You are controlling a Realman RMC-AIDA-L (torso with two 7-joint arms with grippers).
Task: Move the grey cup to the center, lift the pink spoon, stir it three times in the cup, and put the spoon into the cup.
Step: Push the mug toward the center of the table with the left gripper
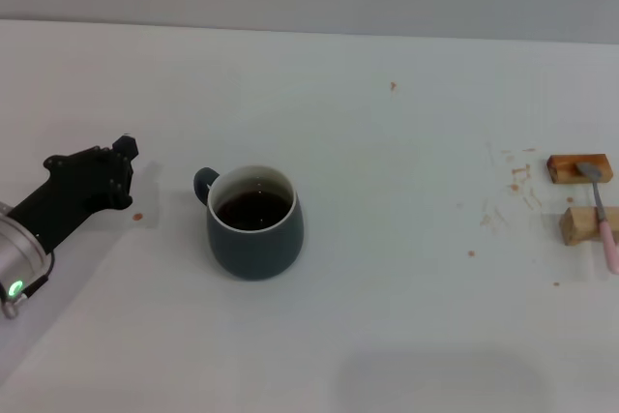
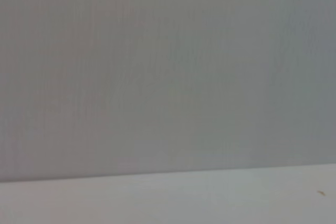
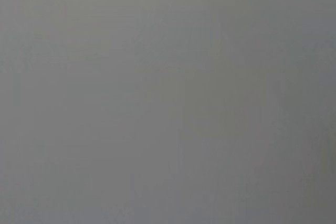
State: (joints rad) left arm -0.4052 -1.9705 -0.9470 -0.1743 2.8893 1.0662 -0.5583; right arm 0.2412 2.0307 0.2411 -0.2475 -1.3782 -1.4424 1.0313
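1. Cup: grey cup (image 1: 254, 222) upright on the white table (image 1: 387, 316), left of centre, dark liquid inside, loop handle toward the far left.
2. Left gripper (image 1: 124, 157) low over the table, left of the cup, well apart from the handle, holding nothing. Its fingers are shut.
3. Pink spoon (image 1: 604, 219) at the far right edge, lying across two wooden blocks (image 1: 580, 196), metal bowl on the far block.
4. Right gripper isn't visible in any view.
5. Small brown specks (image 1: 517, 177) on the table beside the blocks.
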